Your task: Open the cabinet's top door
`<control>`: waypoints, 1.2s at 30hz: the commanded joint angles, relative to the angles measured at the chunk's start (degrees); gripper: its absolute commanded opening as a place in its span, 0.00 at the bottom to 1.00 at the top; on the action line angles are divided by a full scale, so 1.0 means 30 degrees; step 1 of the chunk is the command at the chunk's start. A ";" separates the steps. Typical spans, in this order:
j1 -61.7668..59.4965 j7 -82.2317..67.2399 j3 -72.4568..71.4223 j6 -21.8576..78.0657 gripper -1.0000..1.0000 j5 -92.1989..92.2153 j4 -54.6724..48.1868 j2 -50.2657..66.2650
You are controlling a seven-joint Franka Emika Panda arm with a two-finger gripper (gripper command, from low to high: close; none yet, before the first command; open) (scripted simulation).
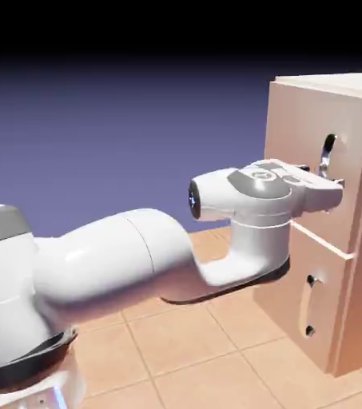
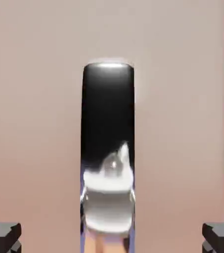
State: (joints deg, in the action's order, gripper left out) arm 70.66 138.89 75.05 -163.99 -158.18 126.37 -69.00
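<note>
The tan cabinet point(image 1: 361, 264) stands at the exterior view's right. Its top door point(image 1: 300, 128) looks flush with the front. A vertical mirror-like handle point(image 1: 327, 160) stands out from the door there. My gripper point(image 1: 334, 188) is pressed up to the door at the handle's lower end. In the hand view the top door point(image 2: 34, 123) fills the picture, and the shiny handle is the whole upright strip, black and silver with reflections. My gripper point(image 2: 111, 239) is open: its grey fingertips point(image 2: 2, 236) show at the bottom corners, one on each side of the handle, apart from it.
Below the hand is the lower door point(image 1: 292, 299) with its own handle point(image 1: 310, 307). The cabinet rests on a tan tiled surface point(image 1: 200, 343). My white forearm point(image 1: 120, 256) stretches across from the lower left.
</note>
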 commanded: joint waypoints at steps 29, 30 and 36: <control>-1.3761 0.9033 -1.2407 0.7489 0.00 0.4543 0.9085 0.6620; -1.4266 0.9015 -1.3099 0.7792 0.00 0.5138 0.9390 0.6610; -1.7039 0.8872 -1.7246 0.9283 0.00 0.8782 1.0842 0.6445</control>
State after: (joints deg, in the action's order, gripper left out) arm 19.54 165.57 23.32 -136.19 -131.96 158.89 -49.66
